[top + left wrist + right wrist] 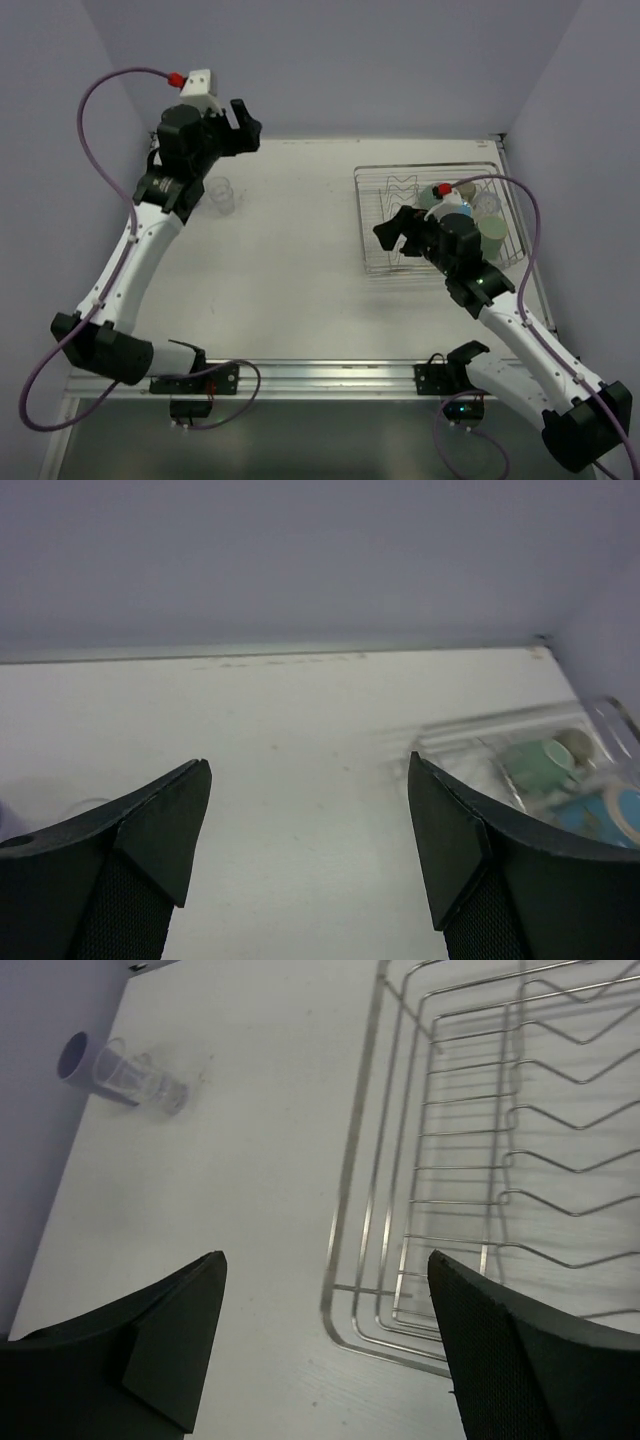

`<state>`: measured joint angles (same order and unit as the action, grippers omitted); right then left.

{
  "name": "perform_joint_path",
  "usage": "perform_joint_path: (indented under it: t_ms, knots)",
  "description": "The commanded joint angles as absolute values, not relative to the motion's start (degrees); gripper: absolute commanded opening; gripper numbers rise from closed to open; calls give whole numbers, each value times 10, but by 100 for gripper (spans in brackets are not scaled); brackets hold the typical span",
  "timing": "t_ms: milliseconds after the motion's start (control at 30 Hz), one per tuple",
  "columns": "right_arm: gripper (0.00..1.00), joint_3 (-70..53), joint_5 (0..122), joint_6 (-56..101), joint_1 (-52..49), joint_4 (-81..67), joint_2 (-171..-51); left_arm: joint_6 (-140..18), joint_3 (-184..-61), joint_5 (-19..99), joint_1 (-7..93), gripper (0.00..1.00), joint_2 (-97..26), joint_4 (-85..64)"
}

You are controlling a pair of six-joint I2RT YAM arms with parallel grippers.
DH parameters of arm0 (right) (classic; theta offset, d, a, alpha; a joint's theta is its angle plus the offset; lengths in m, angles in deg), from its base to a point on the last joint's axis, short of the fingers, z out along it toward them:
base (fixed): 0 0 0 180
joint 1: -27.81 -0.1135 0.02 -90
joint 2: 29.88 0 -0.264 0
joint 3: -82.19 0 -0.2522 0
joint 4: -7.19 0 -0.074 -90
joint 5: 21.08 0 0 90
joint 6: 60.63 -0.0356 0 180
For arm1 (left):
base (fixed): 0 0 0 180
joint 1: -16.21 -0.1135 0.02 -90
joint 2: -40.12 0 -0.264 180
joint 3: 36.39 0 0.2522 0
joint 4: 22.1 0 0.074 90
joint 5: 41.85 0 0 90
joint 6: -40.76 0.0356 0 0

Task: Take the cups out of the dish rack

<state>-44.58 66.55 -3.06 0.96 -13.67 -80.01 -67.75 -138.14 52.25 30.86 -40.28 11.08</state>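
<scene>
The silver wire dish rack stands at the right of the table. Several cups cluster in its right half: a teal mug, a blue cup, a pale green cup and a small olive cup. My right gripper is open and empty above the rack's near left corner. A clear glass stands on the table at the left, with a lavender cup beside it. My left gripper is open and empty, raised near the back wall.
The left wrist view shows bare table under the open left gripper, the blurred rack and a green mug at the right. The walls close in at the back and both sides. The right gripper hangs over the rack's edge.
</scene>
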Motion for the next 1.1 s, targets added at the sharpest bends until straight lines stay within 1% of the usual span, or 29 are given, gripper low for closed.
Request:
perform_joint_path:
  t_ms: [0, 67, 100, 133, 233, 267, 367, 400, 467, 567, 700, 800, 867, 1067]
  knots:
    - [84, -394, 786, 15, 54, -226, -796, -709, -1266, 393, 384, 86, -328, 22]
    - [90, -364, 828, 25, 71, -264, -818, -732, -1191, 353, 419, 86, -279, -7]
    - [99, -346, 845, 33, 77, -271, -826, -740, -1170, 316, 425, 86, -262, -14]
    - [99, -340, 881, 40, 87, -281, -840, -751, -1130, 298, 433, 86, -226, -21]
    - [99, -306, 911, 50, 116, -301, -872, -742, -1081, 254, 435, 87, -165, -18]
    - [99, -301, 921, 54, 136, -302, -889, -732, -1064, 254, 435, 87, -127, 5]
    - [99, -273, 914, 65, 172, -302, -919, -689, -1036, 292, 436, 90, -58, 47]
    - [99, -263, 911, 71, 177, -306, -945, -688, -1026, 320, 437, 91, -42, 48]
    - [99, -231, 911, 77, 183, -320, -969, -684, -991, 323, 439, 91, -9, 30]
    - [99, -207, 918, 92, 197, -331, -1005, -669, -965, 338, 447, 92, 1, 22]
    - [99, -187, 874, 101, 221, -340, -1044, -652, -964, 373, 478, 91, -11, 39]
    - [99, -175, 895, 106, 227, -352, -1074, -649, -965, 381, 491, 91, -10, 41]
    - [99, -178, 899, 110, 235, -357, -1078, -649, -964, 381, 494, 91, -9, 42]
    - [99, -183, 842, 115, 249, -352, -1094, -651, -966, 373, 495, 91, -17, 41]
